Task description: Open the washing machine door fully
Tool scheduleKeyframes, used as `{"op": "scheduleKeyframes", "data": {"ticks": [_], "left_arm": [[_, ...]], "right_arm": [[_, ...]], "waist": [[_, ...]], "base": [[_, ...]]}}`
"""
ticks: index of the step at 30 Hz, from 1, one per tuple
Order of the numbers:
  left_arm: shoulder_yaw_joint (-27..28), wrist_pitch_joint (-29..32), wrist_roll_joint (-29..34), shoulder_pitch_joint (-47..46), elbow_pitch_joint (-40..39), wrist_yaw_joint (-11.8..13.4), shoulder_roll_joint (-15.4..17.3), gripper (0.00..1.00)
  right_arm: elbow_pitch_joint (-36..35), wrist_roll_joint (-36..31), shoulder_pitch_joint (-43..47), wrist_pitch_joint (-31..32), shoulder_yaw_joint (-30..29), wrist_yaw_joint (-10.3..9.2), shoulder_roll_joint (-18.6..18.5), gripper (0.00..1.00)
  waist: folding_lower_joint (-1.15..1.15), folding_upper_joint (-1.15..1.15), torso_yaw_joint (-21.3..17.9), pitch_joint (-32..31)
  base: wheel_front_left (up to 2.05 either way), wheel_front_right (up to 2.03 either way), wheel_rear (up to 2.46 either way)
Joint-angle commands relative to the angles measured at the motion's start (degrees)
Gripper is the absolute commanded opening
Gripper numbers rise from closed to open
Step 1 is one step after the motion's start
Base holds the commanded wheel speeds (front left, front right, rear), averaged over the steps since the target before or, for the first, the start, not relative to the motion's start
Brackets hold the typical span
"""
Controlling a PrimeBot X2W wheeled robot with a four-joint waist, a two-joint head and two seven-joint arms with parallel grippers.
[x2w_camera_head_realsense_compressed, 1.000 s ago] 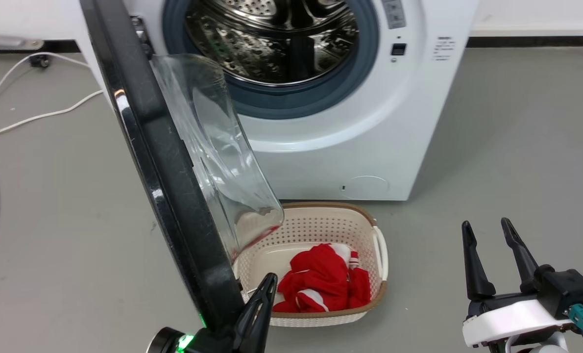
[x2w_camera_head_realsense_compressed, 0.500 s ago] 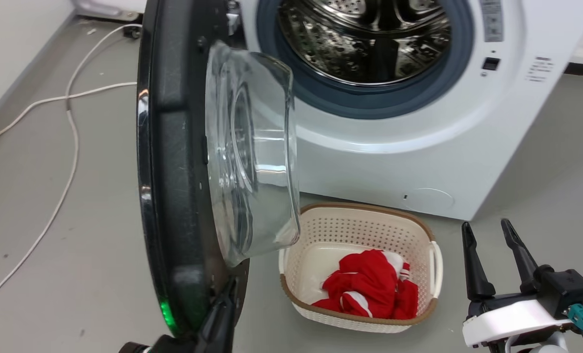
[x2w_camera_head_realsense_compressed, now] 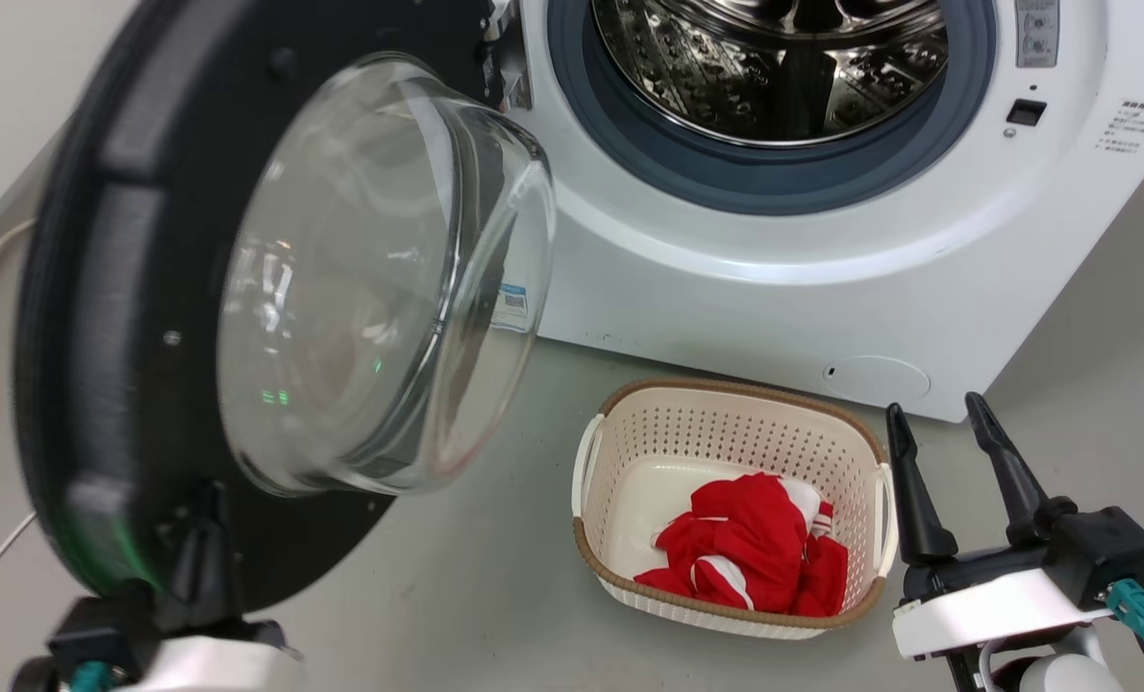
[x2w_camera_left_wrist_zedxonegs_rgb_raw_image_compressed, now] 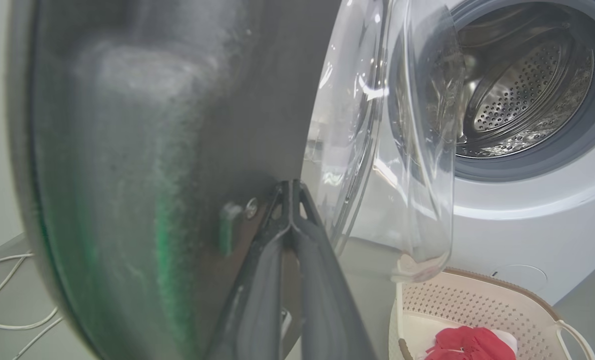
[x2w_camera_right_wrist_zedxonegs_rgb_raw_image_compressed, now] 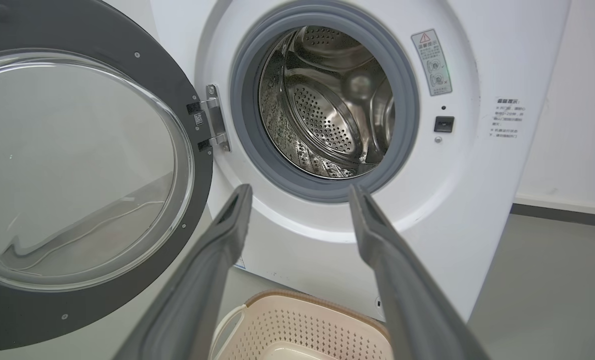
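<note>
At the left, the washing machine door (x2w_camera_head_realsense_compressed: pixel 82 288) stands swung wide on its hinge (x2w_camera_right_wrist_zedxonegs_rgb_raw_image_compressed: pixel 216 120), glass bowl (x2w_camera_head_realsense_compressed: pixel 360 288) facing out. The left gripper (x2w_camera_left_wrist_zedxonegs_rgb_raw_image_compressed: pixel 290 189) has its fingers pressed together, tips against the door's black inner face. The washing machine (x2w_camera_head_realsense_compressed: pixel 774 288) shows its steel drum (x2w_camera_head_realsense_compressed: pixel 774 58); a warning label (x2w_camera_right_wrist_zedxonegs_rgb_raw_image_compressed: pixel 431 62) bears a red triangle, and the small print (x2w_camera_right_wrist_zedxonegs_rgb_raw_image_compressed: pixel 507 117) beside it is unreadable. A cream basket (x2w_camera_head_realsense_compressed: pixel 630 423) with red cloth (x2w_camera_head_realsense_compressed: pixel 745 557) sits on the floor before the machine's lower front. The right gripper (x2w_camera_head_realsense_compressed: pixel 934 408) hangs spread apart, empty.

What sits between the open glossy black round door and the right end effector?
A cream perforated laundry basket holding red cloth, seen in head view.
</note>
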Motion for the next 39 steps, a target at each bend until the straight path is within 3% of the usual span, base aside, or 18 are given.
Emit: {"op": "scheduleKeyframes", "data": {"ticks": [1, 5, 6, 15, 21, 25, 36, 37, 38, 39], "left_arm": [[2.17, -0.35, -0.60, -1.92, 1.01, -0.15, 0.90, 0.00], [7.36, -0.47, -1.38, -4.96, 3.12, -1.45, 2.36, 0.00], [11.49, -0.48, -1.97, -7.54, 5.63, -2.75, 2.89, 0.00], [21.31, -0.43, 0.64, -13.32, 11.34, -6.14, 1.74, 0.00], [25.17, -0.34, 2.95, -15.52, 14.60, -8.36, 0.93, 0.00], [26.66, -0.37, 4.86, -14.27, 14.75, -9.69, -1.36, 0.00], [27.01, -0.39, 11.77, -6.46, 4.57, -11.86, -8.41, 0.00], [26.52, -0.39, 12.05, -5.72, 3.72, -12.15, -8.84, 0.03], [25.88, -0.39, 12.13, -5.03, 3.06, -12.31, -9.30, 0.25], [25.27, -0.39, 12.09, -4.31, 2.61, -12.40, -9.65, 0.65]], "right_arm": [[-0.55, -0.44, -0.69, -0.11, 0.05, -0.04, 0.10, 1.00], [-1.67, -0.94, -1.49, -0.10, 0.43, -0.04, 0.10, 1.00], [-2.50, -1.30, -2.03, 0.01, 0.45, -0.04, 0.10, 1.00], [-3.49, -2.03, -2.97, 0.30, 0.77, -0.04, 0.10, 1.00], [-3.10, -1.81, -3.61, 0.30, 1.32, -0.04, 0.10, 1.00], [-2.56, -1.69, -3.53, 0.21, 1.51, -0.04, 0.10, 1.00], [-0.67, -0.98, -1.03, 0.00, 1.12, -0.04, 0.10, 1.00], [-0.57, -0.77, -0.88, -0.02, 1.09, -0.04, 0.10, 1.00], [-0.48, -0.56, -0.62, -0.03, 1.02, -0.04, 0.10, 1.00], [-0.34, -0.47, -0.23, -0.02, 0.98, -0.04, 0.10, 1.00]], "waist": [[-0.01, 0.00, -0.17, 0.85], [-0.01, 0.00, -0.56, 2.56], [-0.01, 0.00, -0.69, 3.82], [-0.01, 0.00, -1.30, 5.76], [-0.01, 0.00, -1.93, 5.77], [-0.01, 0.00, -2.49, 4.95], [-0.01, 0.00, -2.96, 0.33], [-0.01, 0.00, -3.06, -0.15], [-0.01, 0.00, -3.14, -0.52], [-0.01, 0.00, -3.22, -0.99]], "base": [[0.00, 0.00, 0.00], [0.00, 0.00, 0.00], [0.00, 0.00, 0.00], [0.00, 0.00, 0.00], [0.00, 0.00, 0.00], [0.00, 0.00, 0.00], [0.00, 0.00, 0.00], [0.00, 0.00, 0.00], [0.00, 0.00, 0.00], [0.00, 0.00, 0.00]]}}
